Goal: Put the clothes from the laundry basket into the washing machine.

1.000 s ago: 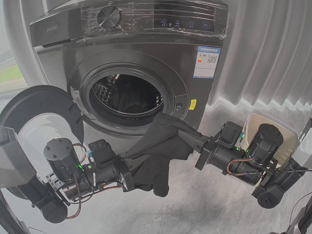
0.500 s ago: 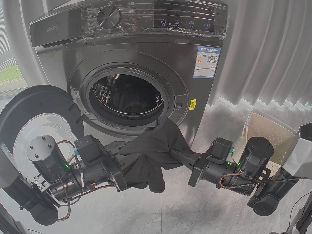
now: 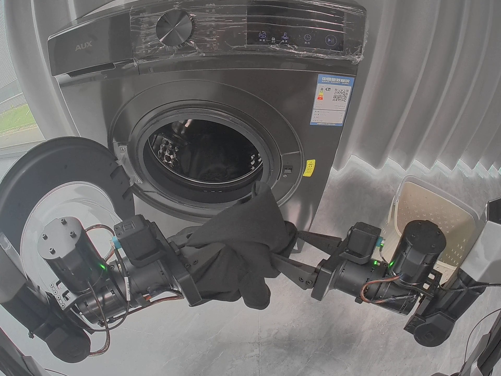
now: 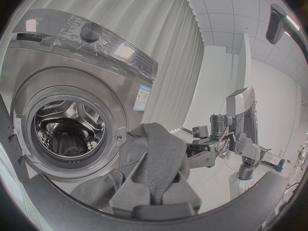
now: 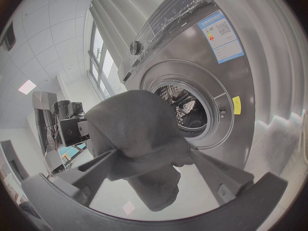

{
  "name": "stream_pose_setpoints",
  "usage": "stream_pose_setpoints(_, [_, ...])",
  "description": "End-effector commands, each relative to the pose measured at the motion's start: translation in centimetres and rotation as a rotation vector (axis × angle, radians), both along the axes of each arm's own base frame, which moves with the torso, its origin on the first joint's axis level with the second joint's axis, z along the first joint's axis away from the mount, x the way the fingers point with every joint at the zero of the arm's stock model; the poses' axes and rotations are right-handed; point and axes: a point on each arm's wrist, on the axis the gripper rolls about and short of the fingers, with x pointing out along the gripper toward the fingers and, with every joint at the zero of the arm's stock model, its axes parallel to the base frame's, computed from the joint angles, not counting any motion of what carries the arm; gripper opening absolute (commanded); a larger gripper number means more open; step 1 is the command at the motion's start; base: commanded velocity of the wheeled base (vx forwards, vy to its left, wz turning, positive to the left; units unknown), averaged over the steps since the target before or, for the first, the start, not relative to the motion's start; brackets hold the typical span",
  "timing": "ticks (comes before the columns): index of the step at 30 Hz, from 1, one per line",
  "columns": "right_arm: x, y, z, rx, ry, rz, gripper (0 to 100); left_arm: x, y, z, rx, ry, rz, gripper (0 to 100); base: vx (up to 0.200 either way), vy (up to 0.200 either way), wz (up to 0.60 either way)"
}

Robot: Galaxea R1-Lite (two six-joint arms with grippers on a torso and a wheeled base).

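A dark grey garment (image 3: 240,241) hangs in front of the washing machine (image 3: 209,79), just below its open drum mouth (image 3: 203,157). My left gripper (image 3: 195,259) is shut on the garment's left part; the left wrist view has the cloth (image 4: 157,158) pinched between the left gripper's (image 4: 154,180) fingers. My right gripper (image 3: 288,247) stands open at the garment's right side. In the right wrist view its spread fingers (image 5: 96,167) flank the bunched cloth (image 5: 134,129), which drapes over one of them. More dark clothing (image 4: 64,143) lies inside the drum.
The round door (image 3: 57,178) is swung open to the left, close behind my left arm. A cream laundry basket (image 3: 433,210) stands on the floor at the right, by the curtain (image 3: 428,79). Bare grey floor lies below the arms.
The left arm rose, the right one dropped, and both shifted left, bunching the garment. The right gripper then opened, letting go of the cloth, while the left one kept its hold.
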Motion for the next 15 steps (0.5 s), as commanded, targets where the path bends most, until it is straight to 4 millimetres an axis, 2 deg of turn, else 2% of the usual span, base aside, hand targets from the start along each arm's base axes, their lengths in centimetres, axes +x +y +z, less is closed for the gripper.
stream_pose_setpoints(1, [-0.7,-1.9,1.5,0.014,-0.037,-0.034,100,0.0,0.0,-0.2,0.005,0.009,0.001,0,0.000,0.000,0.00])
stream_pose_setpoints(9, [-1.6,-4.2,1.4,-0.023,-0.036,-0.082,100,0.2,0.1,-0.2,0.005,0.012,0.007,0,0.000,0.000,0.00])
stream_pose_setpoints(12, [-1.6,-6.0,0.1,-0.131,-0.049,-0.140,100,0.3,0.2,-0.3,-0.001,0.027,0.017,0,0.000,0.000,0.00])
stream_pose_setpoints(15, [-1.8,-6.6,-0.5,-0.197,-0.055,-0.189,100,0.9,0.5,-0.5,-0.017,0.052,0.091,0,0.000,0.000,0.00])
